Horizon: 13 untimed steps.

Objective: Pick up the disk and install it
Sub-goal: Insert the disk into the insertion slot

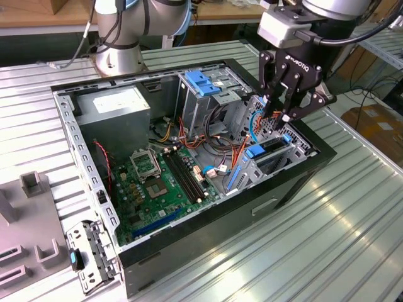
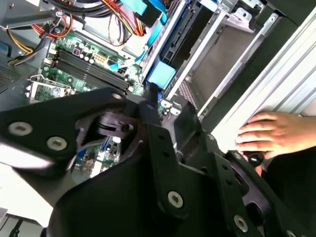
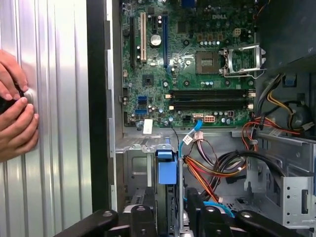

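Observation:
The disk point(image 1: 271, 153) stands on edge in the drive cage at the open computer case's right side in the exterior view, its blue carrier end point(image 3: 166, 170) facing up out of the slot. My black gripper point(image 1: 281, 117) hangs directly over it. In both wrist views the gripper point(image 3: 169, 205) point(image 2: 168, 101) has one finger on each side of the slot, with a gap between them. Cage metal shows through the gap, and the blue carrier point(image 2: 160, 74) lies just past the fingertips. The gripper is partly open and holds nothing.
The case point(image 1: 189, 264) lies open on a ribbed metal table, with motherboard point(image 1: 160, 182), power supply point(image 1: 119, 107), a lighter-blue latch point(image 1: 201, 82) and cable bundles point(image 3: 212, 168) beside the cage. A person's hands point(image 3: 15, 118) point(image 2: 274, 133) rest on the table beside the case. A grey fixture point(image 1: 31, 220) sits at the exterior view's left.

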Each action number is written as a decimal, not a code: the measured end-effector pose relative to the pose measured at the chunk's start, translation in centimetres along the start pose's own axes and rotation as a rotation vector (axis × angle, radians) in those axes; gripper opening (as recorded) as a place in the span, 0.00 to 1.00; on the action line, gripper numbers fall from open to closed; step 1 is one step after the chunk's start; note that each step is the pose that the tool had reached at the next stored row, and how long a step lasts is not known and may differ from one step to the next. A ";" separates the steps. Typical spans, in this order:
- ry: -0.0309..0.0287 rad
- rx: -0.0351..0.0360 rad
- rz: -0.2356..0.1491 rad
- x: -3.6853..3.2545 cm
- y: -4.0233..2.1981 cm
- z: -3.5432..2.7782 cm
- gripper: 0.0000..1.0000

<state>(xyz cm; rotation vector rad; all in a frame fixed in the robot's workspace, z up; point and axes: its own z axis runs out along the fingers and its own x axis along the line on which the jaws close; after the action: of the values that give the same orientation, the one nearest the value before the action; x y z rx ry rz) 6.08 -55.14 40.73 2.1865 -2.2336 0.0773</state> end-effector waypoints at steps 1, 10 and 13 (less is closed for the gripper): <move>0.0000 0.0000 0.000 0.02 -0.03 0.19 0.36; 0.0002 0.0014 0.000 0.10 -1.74 1.29 0.11; 0.0000 0.0017 0.000 0.10 -1.74 1.30 0.11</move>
<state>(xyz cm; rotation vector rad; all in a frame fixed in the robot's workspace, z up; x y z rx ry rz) 7.86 -55.34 39.49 2.1872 -2.2345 0.0792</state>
